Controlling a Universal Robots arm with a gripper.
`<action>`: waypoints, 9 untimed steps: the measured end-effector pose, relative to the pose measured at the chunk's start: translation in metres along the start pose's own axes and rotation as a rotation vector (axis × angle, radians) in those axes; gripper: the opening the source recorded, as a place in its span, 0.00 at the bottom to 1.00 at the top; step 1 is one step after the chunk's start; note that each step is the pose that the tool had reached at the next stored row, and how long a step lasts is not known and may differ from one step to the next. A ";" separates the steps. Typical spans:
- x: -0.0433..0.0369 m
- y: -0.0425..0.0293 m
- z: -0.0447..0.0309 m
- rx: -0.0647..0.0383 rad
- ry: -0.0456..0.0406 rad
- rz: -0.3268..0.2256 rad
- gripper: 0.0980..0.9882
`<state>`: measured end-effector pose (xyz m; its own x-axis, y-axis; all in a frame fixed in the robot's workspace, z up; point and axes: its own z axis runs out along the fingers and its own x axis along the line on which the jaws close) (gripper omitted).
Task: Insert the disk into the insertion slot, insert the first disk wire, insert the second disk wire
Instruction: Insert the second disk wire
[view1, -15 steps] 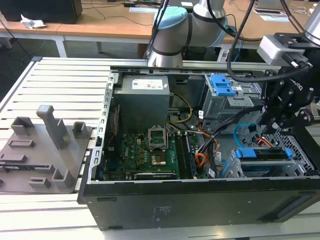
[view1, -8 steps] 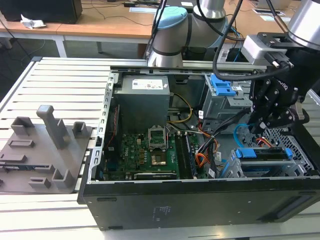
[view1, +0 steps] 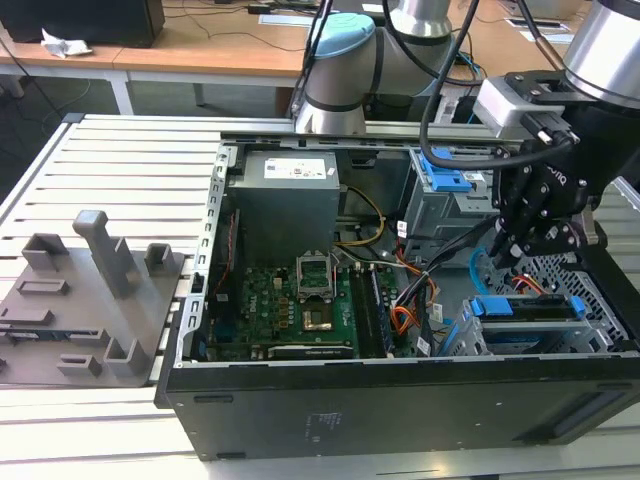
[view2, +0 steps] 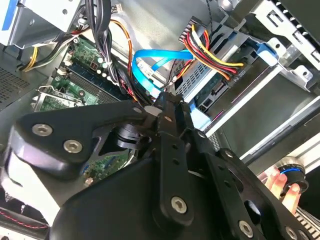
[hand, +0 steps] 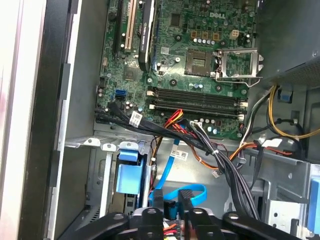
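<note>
The disk (view1: 527, 312) already sits in the insertion slot (view1: 600, 322), so the work looks to be at a wire step. The gripper (view2: 167, 102) appears to be closing on the blue cable (view2: 152, 62) by the disk's back. Bundled wires (hand: 200, 142) crowd the approach.

We are counting one open computer case (view1: 400, 400), one green motherboard (view1: 290, 300), one grey power supply (view1: 285, 195) and one robot arm (view1: 340, 70). We are also seeing one disk (view1: 527, 312) in its blue carrier, one light-blue flat cable (view2: 155, 62) and one grey fixture (view1: 90, 300) on the desk (view1: 130, 170).
</note>
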<state>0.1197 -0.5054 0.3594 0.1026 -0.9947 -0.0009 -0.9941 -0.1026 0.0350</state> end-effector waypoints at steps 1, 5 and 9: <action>0.0000 0.0000 0.0000 0.000 0.0000 -0.001 0.07; 0.0006 0.0001 0.0001 0.000 -0.0001 -0.004 0.07; 0.0160 0.0015 0.0002 0.000 0.0004 -0.004 0.07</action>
<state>0.1199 -0.5215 0.3592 0.1065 -0.9943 -0.0007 -0.9937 -0.1064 0.0351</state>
